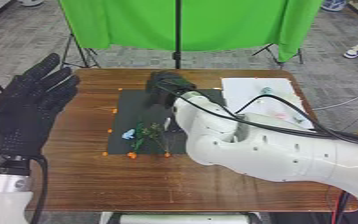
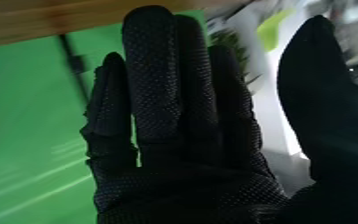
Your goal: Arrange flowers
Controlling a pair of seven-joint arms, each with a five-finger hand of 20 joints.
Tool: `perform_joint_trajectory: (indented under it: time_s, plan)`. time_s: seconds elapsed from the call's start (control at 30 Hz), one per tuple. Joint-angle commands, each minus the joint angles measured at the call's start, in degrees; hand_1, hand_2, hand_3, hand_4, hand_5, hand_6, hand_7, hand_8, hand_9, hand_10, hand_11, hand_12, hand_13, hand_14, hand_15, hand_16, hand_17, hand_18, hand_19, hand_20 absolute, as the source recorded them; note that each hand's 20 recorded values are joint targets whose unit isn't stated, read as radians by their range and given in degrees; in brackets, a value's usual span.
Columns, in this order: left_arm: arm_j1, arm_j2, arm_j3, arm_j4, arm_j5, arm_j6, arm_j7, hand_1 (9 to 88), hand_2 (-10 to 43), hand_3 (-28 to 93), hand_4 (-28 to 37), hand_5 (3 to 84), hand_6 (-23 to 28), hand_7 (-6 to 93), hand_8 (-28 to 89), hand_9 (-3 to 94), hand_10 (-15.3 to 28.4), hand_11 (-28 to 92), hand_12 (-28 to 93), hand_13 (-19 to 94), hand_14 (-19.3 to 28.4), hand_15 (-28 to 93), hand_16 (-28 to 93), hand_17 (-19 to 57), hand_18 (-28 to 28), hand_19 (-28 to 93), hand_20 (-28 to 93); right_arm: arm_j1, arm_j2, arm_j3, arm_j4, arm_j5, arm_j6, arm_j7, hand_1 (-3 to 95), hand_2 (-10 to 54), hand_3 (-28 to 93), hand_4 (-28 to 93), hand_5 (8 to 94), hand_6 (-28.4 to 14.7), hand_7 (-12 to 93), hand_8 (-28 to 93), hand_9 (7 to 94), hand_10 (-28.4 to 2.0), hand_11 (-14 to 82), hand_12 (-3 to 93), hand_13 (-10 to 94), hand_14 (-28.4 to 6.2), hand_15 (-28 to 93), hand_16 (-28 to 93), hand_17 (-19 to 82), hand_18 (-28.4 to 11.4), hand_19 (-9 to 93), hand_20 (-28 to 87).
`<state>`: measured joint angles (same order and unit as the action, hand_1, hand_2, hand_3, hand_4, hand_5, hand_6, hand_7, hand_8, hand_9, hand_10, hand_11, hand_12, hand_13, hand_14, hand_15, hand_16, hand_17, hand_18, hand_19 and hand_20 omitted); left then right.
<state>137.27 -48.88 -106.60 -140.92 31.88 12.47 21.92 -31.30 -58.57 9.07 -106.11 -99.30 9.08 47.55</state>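
- Flowers, green-stemmed bunch [image 1: 149, 131]: lying on a black mat [image 1: 180, 145], a little left of the frame's centre; below the right hand [image 1: 165, 82] in the head view and apart from it.
- Right hand, black glove: upper centre of the frame, over the far end of the mat; in the right wrist view its fingers stand straight, mostly side by side, with the thumb held well away from them. Pinching nothing.
- Leafy sprig [image 2: 232, 46], right wrist view: dark green, narrow-leaved, seen past the gap between fingers and thumb; whether it touches the glove cannot be told.
- Bunch, appearance: thin green stems and leaves, running roughly up and down the frame; one pale blue bloom [image 1: 128, 134] at its left side; bright orange pieces [image 1: 132, 155] near its lower end.
- White sheet [image 1: 246, 87]: upper right of the frame, bearing a pale teal item [image 1: 267, 90] and, lower down, a small pink item [image 1: 280, 116]; both well apart from the bunch.
- Left hand [image 1: 20, 112], black glove: left edge of the frame, raised, fingers extended and slightly spread, pointing to the upper right; well apart from the flowers.
- Table [image 1: 78, 185]: brown wood, beneath mat and sheet.
- Cloth [image 1: 131, 25]: bright green, top of the frame, beyond the table.
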Motion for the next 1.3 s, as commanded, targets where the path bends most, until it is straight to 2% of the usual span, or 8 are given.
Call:
perform_joint_trajectory:
  time_s: [0.03, 0.43, 0.6, 0.7, 0.73, 0.87, 1.17, 1.3]
  plan:
    - [2.80, -1.78, -0.72, -0.38, 0.09, 0.49, -1.27, 20.0, 7.5, 76, -28.3, 34.0, 7.7, 15.9, -12, 25.7, 16.0, 21, 8, 18, 21.3, 25, -1, -14.2, 21.3, 38, 10, -13.12, 14.83, 11.70, -3.65, -2.46, 5.23, 4.06, 36.8, -9.5, 74, -28, 54.2, 0.6, 15, -14, 66.4, -14.1, 21.2, 13.7, 65, -10.7, 59, 12, 28, -20.8, 86, 20]
    - [3.86, -1.66, -0.62, -0.27, -0.38, 1.28, -1.41, 19.9, 7.5, 76, -28.3, 32.6, 6.9, 14.1, -11, 21.4, 14.3, 15, 9, 12, 18.4, 18, 0, -14.6, 22.3, 39, 10, -27.96, 24.37, 27.06, -4.86, -4.47, 7.51, 9.64, 34.2, -9.5, 75, -28, 45.3, -2.4, 13, -12, 52.6, -17.9, 14.2, 12.9, 61, -11.9, 63, 9, 29, -20.5, 89, 12]
    - [3.15, -1.83, -0.31, 0.10, -0.10, 1.01, -2.18, 19.9, 7.4, 76, -28.3, 32.6, 6.8, 13.1, -10, 20.1, 13.9, 13, 10, 9, 15.5, 13, 2, -13.8, 24.0, 44, 11, -32.33, 26.74, 31.20, -4.00, -5.72, 6.70, 12.09, 33.6, -9.5, 75, -28, 43.0, -4.0, 12, -11, 47.6, -20.1, 12.2, 12.5, 60, -12.1, 64, 8, 31, -20.3, 92, 8]
    - [3.30, -2.42, -1.10, 0.13, 0.48, 0.07, -3.66, 20.0, 7.4, 76, -28.3, 32.4, 6.6, 12.8, -10, 19.4, 13.4, 13, 10, 8, 14.9, 11, 3, -13.8, 24.0, 44, 11, -34.80, 28.27, 33.21, -3.87, -6.90, 6.21, 14.38, 33.5, -9.5, 75, -28, 42.9, -4.1, 12, -11, 47.2, -20.2, 12.0, 12.4, 60, -12.3, 65, 8, 32, -20.3, 93, 8]
    - [3.22, -2.84, -1.43, 0.23, 0.97, -0.38, -4.62, 19.9, 7.4, 76, -28.3, 32.3, 6.6, 12.8, -10, 19.3, 13.4, 13, 11, 8, 15.3, 11, 4, -13.9, 24.1, 44, 11, -35.66, 28.61, 33.78, -3.71, -7.89, 6.09, 15.19, 33.3, -9.5, 75, -28, 42.9, -4.1, 12, -11, 47.2, -20.2, 11.9, 12.4, 60, -12.5, 66, 8, 32, -20.4, 93, 8]
    - [3.93, -2.47, -1.60, 0.32, 0.36, 0.06, -4.29, 19.9, 7.3, 76, -28.3, 31.6, 6.2, 12.6, -10, 19.9, 14.4, 14, 12, 13, 21.0, 25, 2, -15.9, 24.7, 43, 12, -37.44, 30.91, 33.36, -2.53, -8.85, 8.30, 14.83, 33.3, -9.5, 75, -28, 43.6, -4.3, 12, -11, 47.3, -20.4, 11.8, 12.4, 61, -12.6, 66, 8, 33, -20.5, 93, 8]
    - [3.43, -1.34, -0.64, 0.77, -0.77, 0.46, -3.17, 19.9, 7.3, 76, -28.3, 31.4, 6.4, 13.2, -10, 20.6, 15.0, 15, 12, 13, 20.8, 24, 1, -17.5, 24.4, 41, 11, -37.77, 32.93, 29.59, -1.38, -11.93, 9.47, 14.82, 34.0, -9.5, 76, -28, 45.0, -3.0, 13, -12, 47.7, -19.8, 11.9, 12.4, 61, -11.9, 67, 7, 34, -19.5, 93, 10]
    - [2.54, -1.30, -0.38, 1.02, -0.61, -0.17, -3.93, 20.0, 6.9, 76, -28.2, 32.2, 6.9, 13.3, -10, 22.1, 15.9, 16, 12, 15, 22.1, 28, 1, -17.2, 24.5, 41, 11, -35.61, 32.02, 26.90, -1.18, -12.61, 9.24, 14.85, 34.6, -9.5, 76, -28, 45.8, -2.1, 13, -12, 49.6, -18.8, 12.3, 12.6, 62, -11.1, 67, 7, 34, -19.3, 93, 10]
